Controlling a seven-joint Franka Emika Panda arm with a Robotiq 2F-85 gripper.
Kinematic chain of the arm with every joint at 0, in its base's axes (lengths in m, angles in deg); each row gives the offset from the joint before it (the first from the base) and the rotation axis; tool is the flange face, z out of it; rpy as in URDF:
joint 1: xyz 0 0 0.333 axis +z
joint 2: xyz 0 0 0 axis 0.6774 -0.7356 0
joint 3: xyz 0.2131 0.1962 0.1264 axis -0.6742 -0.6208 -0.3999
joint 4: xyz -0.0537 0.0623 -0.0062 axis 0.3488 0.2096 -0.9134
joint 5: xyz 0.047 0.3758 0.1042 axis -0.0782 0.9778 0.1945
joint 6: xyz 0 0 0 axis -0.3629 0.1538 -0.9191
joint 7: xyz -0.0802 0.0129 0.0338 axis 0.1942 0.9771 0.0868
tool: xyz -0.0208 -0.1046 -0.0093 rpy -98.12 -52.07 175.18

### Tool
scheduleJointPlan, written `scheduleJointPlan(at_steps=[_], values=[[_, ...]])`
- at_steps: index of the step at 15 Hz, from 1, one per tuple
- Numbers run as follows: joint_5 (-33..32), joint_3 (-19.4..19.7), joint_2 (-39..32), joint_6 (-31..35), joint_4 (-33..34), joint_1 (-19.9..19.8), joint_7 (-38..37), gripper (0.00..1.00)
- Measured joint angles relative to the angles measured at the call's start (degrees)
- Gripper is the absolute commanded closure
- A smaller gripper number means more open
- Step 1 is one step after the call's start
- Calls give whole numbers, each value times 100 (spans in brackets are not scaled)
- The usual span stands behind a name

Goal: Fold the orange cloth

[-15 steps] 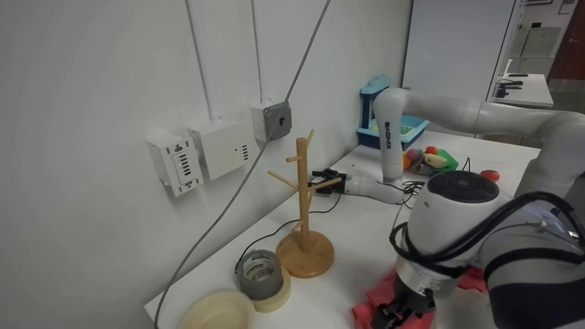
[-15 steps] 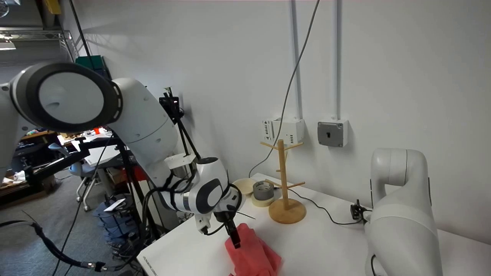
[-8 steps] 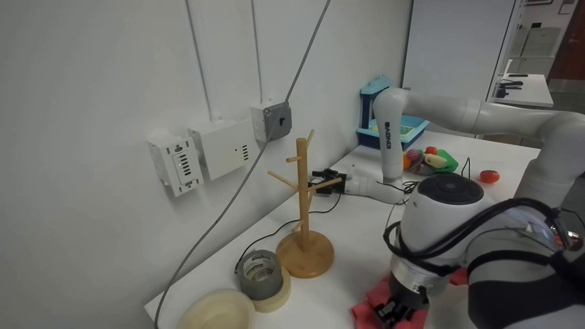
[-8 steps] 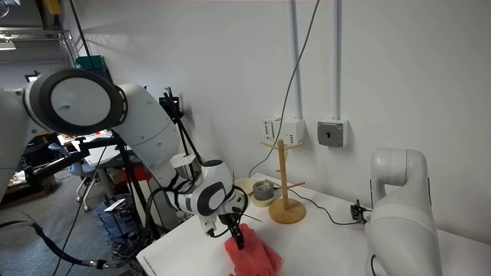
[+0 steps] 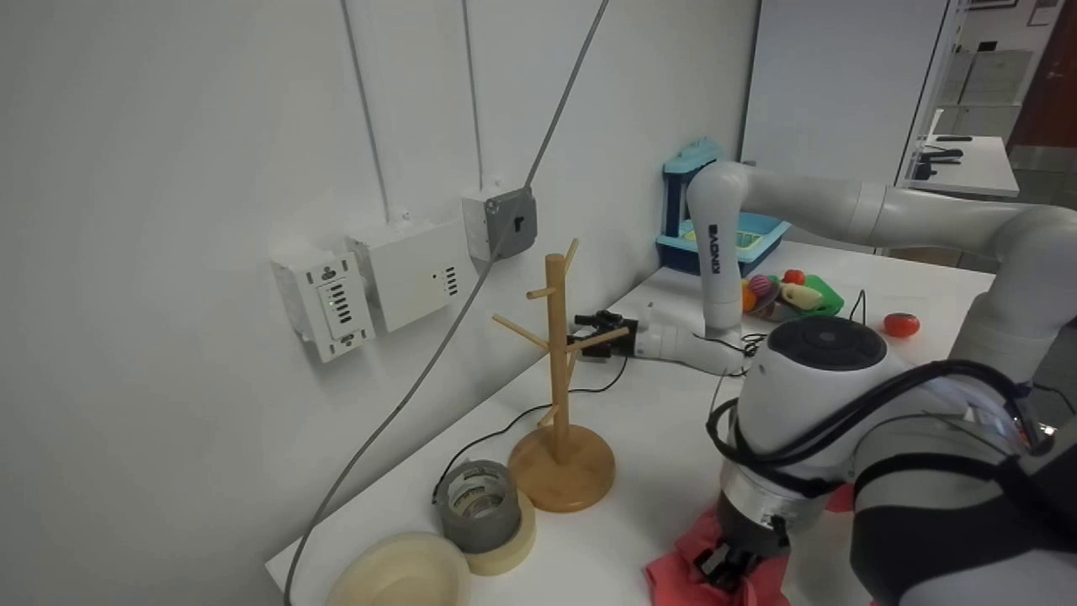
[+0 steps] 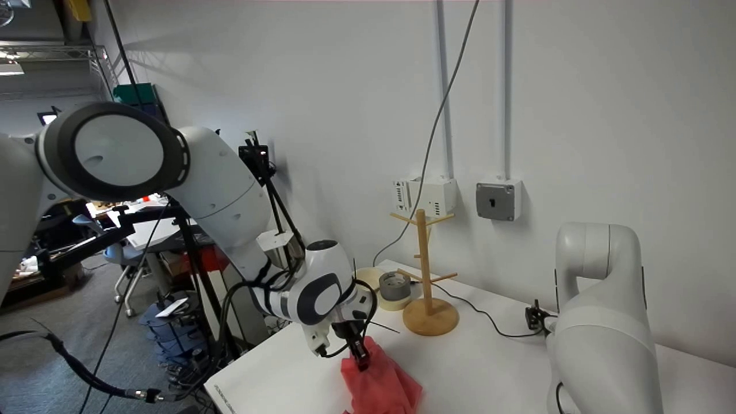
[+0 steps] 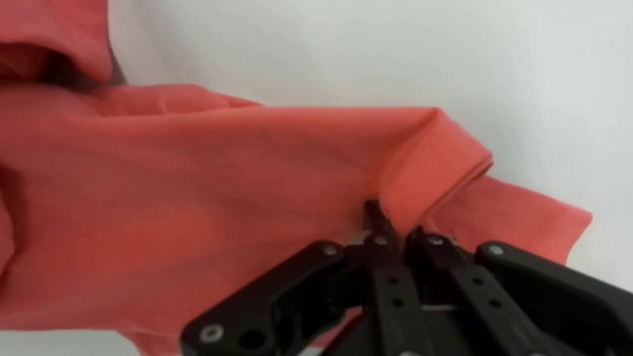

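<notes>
Claw [image 7: 397, 228] on cloth [image 7: 198, 207], stand [image 6: 425, 273] nearby

claw [image 6: 362, 366] angled down against orange cloth [image 6: 384, 386] | wooden stand [image 6: 425, 276] upright | gray tape roll [image 6: 394, 286] beside it

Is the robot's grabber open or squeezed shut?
Shut, on the orange cloth: in the wrist view, the gripper has its jaws close together, with a fold of that cloth pinched between them.
</notes>
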Motion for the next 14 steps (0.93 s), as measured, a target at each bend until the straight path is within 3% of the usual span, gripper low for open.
scheduleJointPlan(at_steps=[8,14], values=[[-113,616,663,-257,-427,327,295,98],[-1143,1562,1596,-372,-1175,751,-44,98]])
